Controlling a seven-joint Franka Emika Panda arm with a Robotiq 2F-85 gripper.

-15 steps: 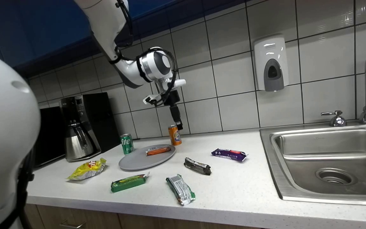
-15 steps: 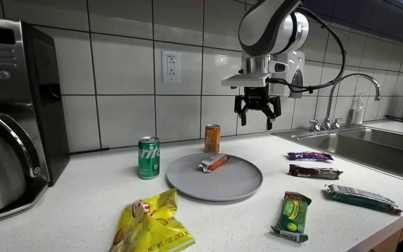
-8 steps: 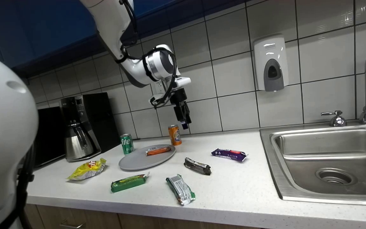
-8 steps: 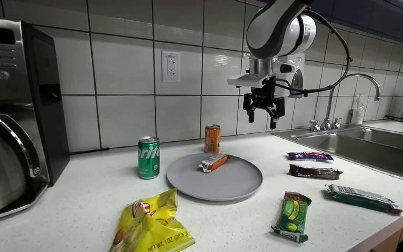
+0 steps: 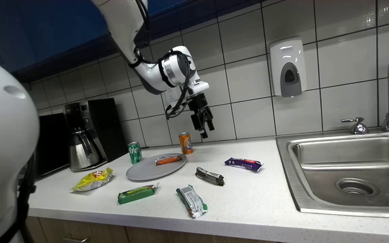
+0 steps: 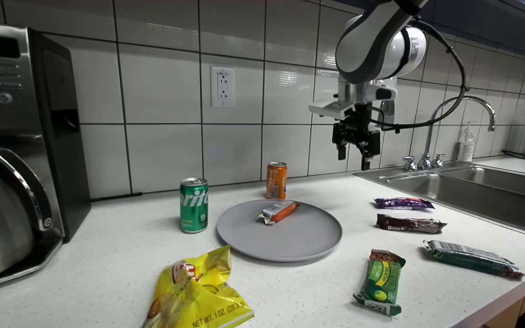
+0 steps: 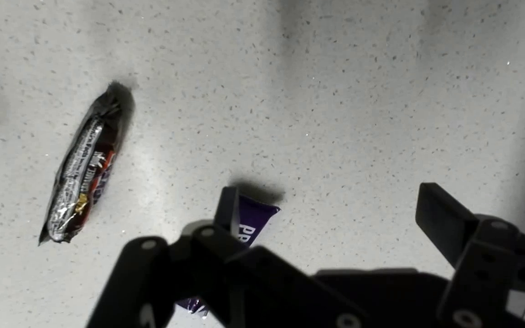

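The gripper (image 7: 329, 203) hung above the counter (image 7: 335, 114) with its fingers spread wide, holding nothing. Below it, off toward the sink (image 5: 293, 168), lay the purple bar (image 7: 255, 218); in the wrist view one finger hid the bar's middle (only the ends showed), and its long axis slanted, more across the line between the fingertips than along it. The brown bar (image 7: 84, 168) lay out past that finger.

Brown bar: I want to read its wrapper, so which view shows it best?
The wrist view: the brown bar appears there whole, large and clear of the fingers, with "CARAMEL" readable. Both exterior views show it whole but smaller, without readable words.
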